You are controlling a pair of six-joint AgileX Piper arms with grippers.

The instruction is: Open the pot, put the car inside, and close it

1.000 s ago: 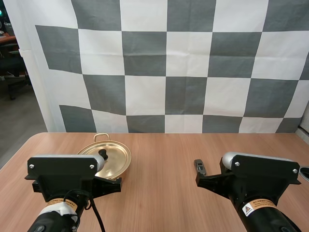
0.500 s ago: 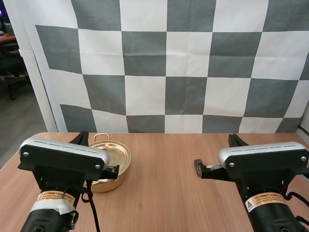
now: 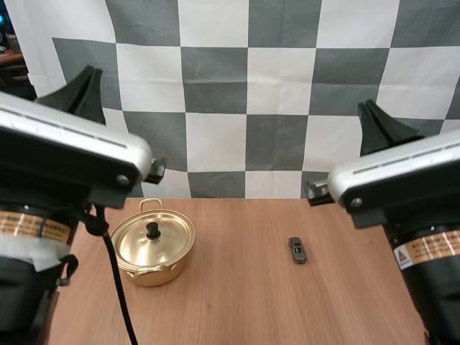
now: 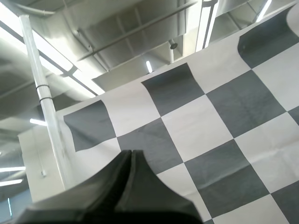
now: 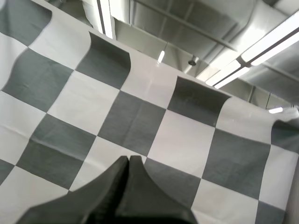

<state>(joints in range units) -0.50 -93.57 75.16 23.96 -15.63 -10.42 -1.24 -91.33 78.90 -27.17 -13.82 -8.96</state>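
brass pot [image 3: 157, 273], lid [image 3: 169, 241] on; grey car [image 3: 297, 249] well apart

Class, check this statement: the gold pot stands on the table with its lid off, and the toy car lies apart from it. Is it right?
Not quite: the lid is on. The high view shows the lid closing the gold pot; the toy car does lie on the table apart from it.

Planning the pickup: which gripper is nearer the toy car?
Right. The right gripper sits high, right of the car; the left gripper sits high, left of the pot, farther off.
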